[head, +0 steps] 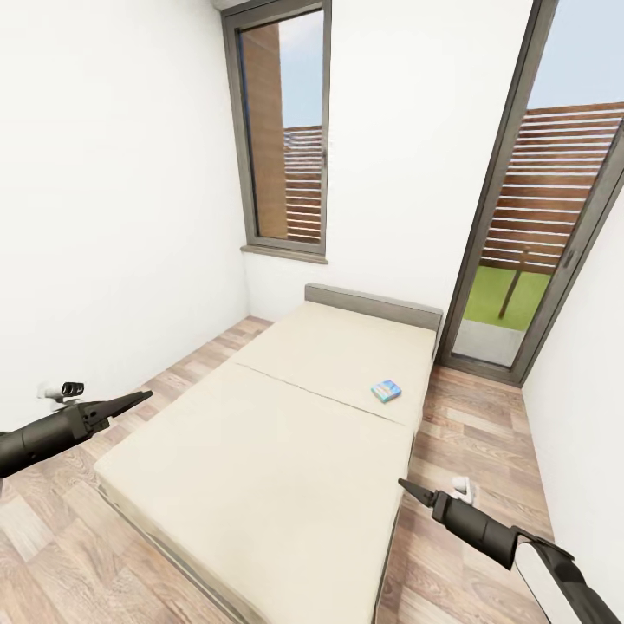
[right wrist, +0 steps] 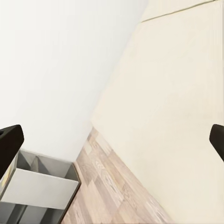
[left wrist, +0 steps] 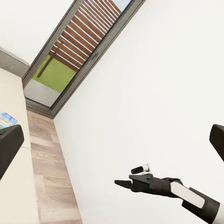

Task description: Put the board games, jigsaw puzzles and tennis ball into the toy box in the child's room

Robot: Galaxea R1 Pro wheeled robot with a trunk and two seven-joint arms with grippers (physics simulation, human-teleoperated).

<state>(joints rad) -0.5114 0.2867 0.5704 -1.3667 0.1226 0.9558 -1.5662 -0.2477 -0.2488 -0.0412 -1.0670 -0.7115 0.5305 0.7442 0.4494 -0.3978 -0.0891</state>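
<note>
A small flat blue printed board game box (head: 386, 390) lies on the cream-covered bed (head: 260, 451), near its far right edge, just short of the grey padded headboard (head: 373, 305). Both pincers hang well short of it, holding nothing: the left gripper (head: 139, 398) is wide open, as is the right gripper (head: 409, 489). Reaching over the wide mattress risks nudging the box off onto the wood-plank floor (head: 472, 433).

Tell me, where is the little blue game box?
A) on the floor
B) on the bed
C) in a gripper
B: the small blue board game lies flat on the cream bed, near its edge on the glass door's side, with both grippers away from it.
</note>
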